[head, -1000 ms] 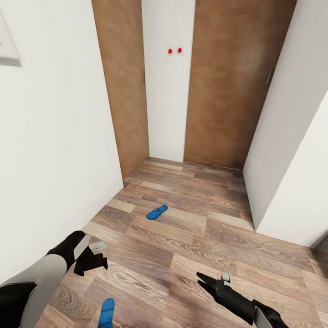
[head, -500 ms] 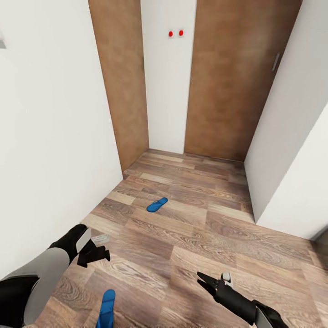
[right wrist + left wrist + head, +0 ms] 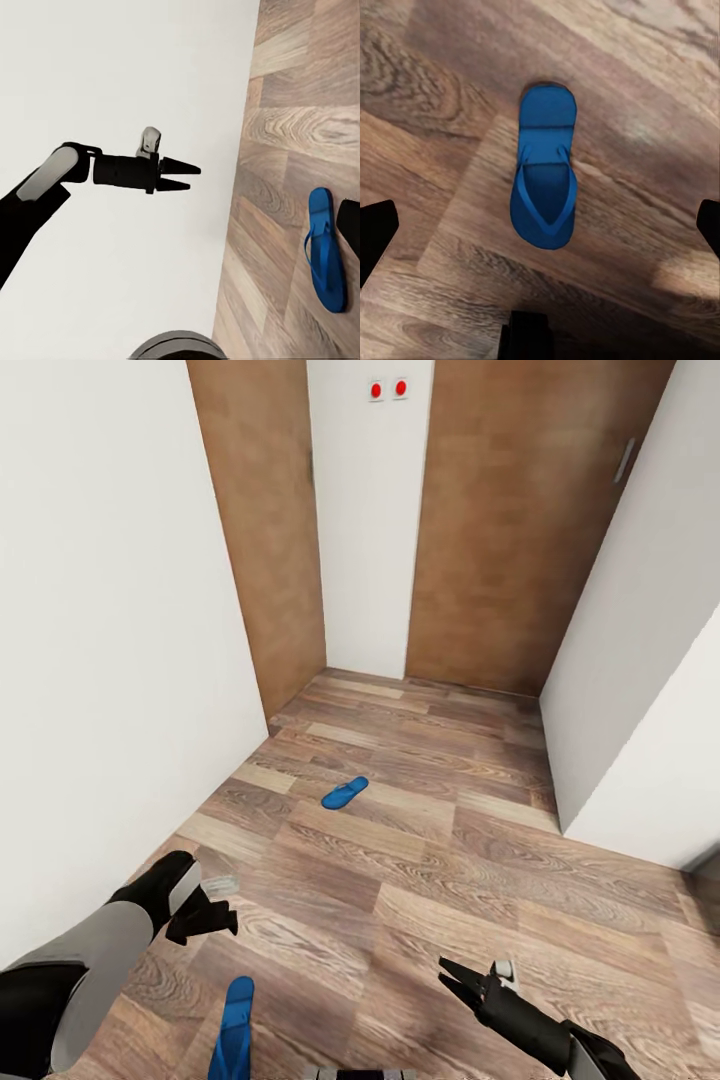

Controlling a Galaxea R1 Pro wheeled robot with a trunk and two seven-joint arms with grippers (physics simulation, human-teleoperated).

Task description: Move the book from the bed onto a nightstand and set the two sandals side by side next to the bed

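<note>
Head camera tilted lower than a second ago, far sandal [image 3: 345, 793] on mid floor [image 3: 450, 860], near sandal [image 3: 236, 1032] below left hand [image 3: 205, 916], fingers apart, right hand [image 3: 462, 978] fingers apart, both empty

The left end effector [image 3: 191, 175] hangs before a white wall [image 3: 150, 75], a blue sandal [image 3: 326, 251] on the plank floor [image 3: 300, 112].

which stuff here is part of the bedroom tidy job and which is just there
Part of the job:
- near sandal, lying on the wood floor below the left gripper
- far sandal, further along the floor, well apart from the first

Just there:
- two brown doors
- white walls
- two red dots on the end wall
</note>
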